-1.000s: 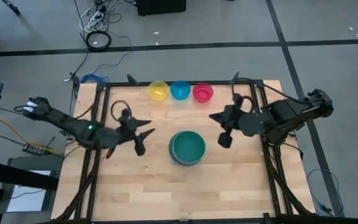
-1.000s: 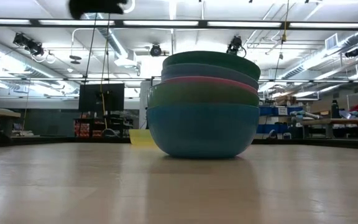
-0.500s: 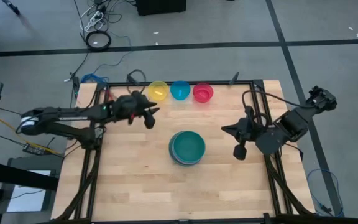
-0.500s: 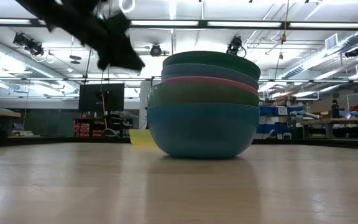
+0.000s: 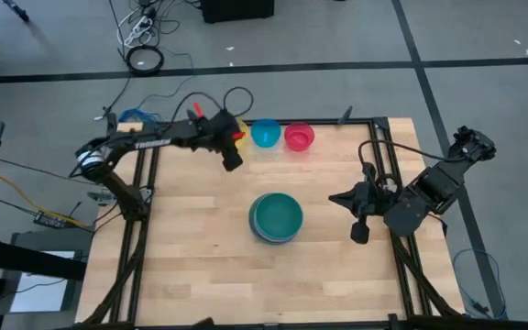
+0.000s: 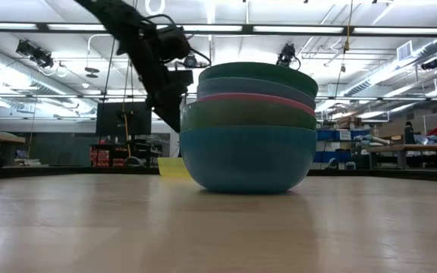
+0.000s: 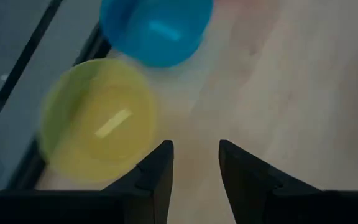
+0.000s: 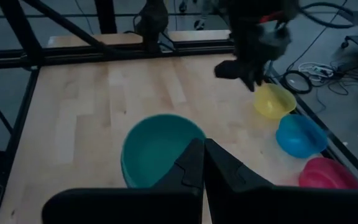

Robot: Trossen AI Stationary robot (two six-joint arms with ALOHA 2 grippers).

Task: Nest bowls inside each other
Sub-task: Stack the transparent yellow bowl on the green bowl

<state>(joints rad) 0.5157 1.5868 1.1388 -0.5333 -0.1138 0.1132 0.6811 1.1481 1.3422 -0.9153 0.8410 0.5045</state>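
Five large bowls are nested in one stack [image 5: 276,217], teal on top and blue at the bottom [image 6: 249,155], resting on the table's middle. Three small bowls stand in a row along the far edge: yellow [image 7: 98,118], blue [image 5: 265,133] and magenta-red [image 5: 299,137]. My left gripper [image 5: 233,161] hovers open just on the near side of the yellow bowl, its fingers [image 7: 160,171] pointing steeply down, nothing between them. My right gripper [image 5: 359,231] hangs shut to the right of the stack, holding nothing.
Black frame rails [image 5: 143,183] run along the table's left and right sides and its far edge. Bare wood lies between the stack and the small bowls, and on the near half of the table [image 5: 264,284].
My left gripper has swung from beside the stack's left toward the table's far edge, up to the yellow bowl, and has tipped downward. My right gripper has drawn back a little from the stack toward the near right. The bowls have not moved.
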